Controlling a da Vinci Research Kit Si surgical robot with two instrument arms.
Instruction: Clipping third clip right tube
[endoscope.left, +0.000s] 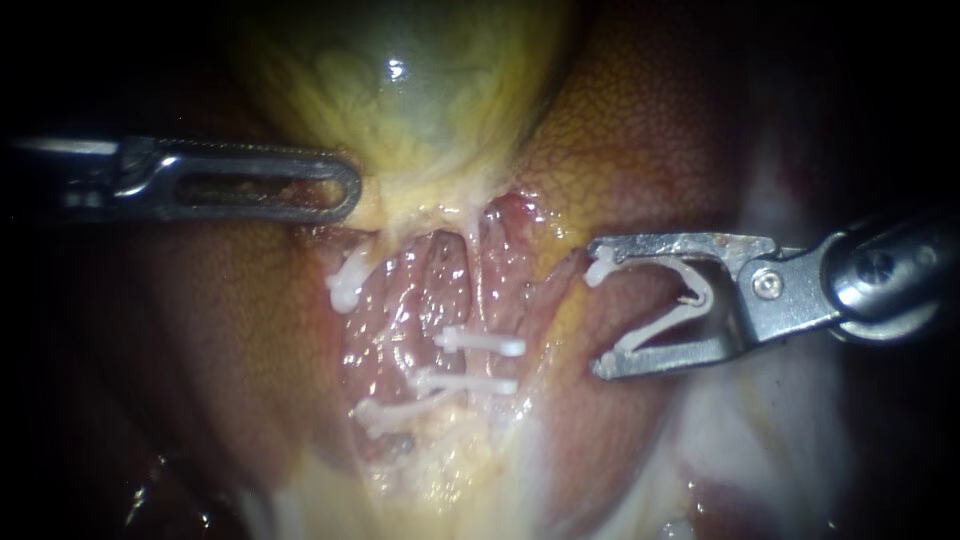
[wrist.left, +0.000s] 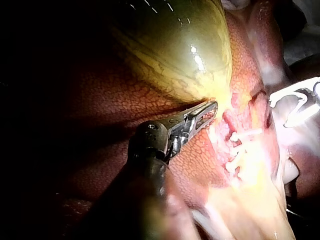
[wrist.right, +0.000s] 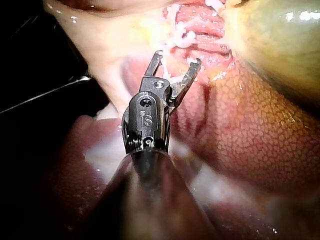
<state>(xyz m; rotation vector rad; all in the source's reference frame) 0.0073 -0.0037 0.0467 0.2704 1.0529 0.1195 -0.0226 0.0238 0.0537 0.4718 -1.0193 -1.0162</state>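
Note:
The yellow-green gallbladder (endoscope.left: 420, 80) hangs over a raw bed on the liver (endoscope.left: 640, 130). My left instrument (endoscope.left: 350, 190) has its slotted jaws shut on the pale tissue at the gallbladder's neck, as the left wrist view (wrist.left: 207, 111) also shows. Two white clips (endoscope.left: 480, 342) (endoscope.left: 468, 383) lie across a thin tube (endoscope.left: 478, 285) in the bed. My right instrument (endoscope.left: 600, 315) stands just right of that tube, apart from it. Its jaws are spread wide and carry an open white clip (endoscope.left: 665, 320). From its own wrist camera, my right instrument (wrist.right: 178, 59) points at the bed.
Two more white clips (endoscope.left: 348, 280) (endoscope.left: 385, 415) sit on the bed's left side. Yellowish fat (endoscope.left: 440, 470) spreads below the clips. Pale white tissue (endoscope.left: 760, 420) lies under the right instrument's shaft. Liver surface (wrist.right: 250, 125) flanks the right instrument.

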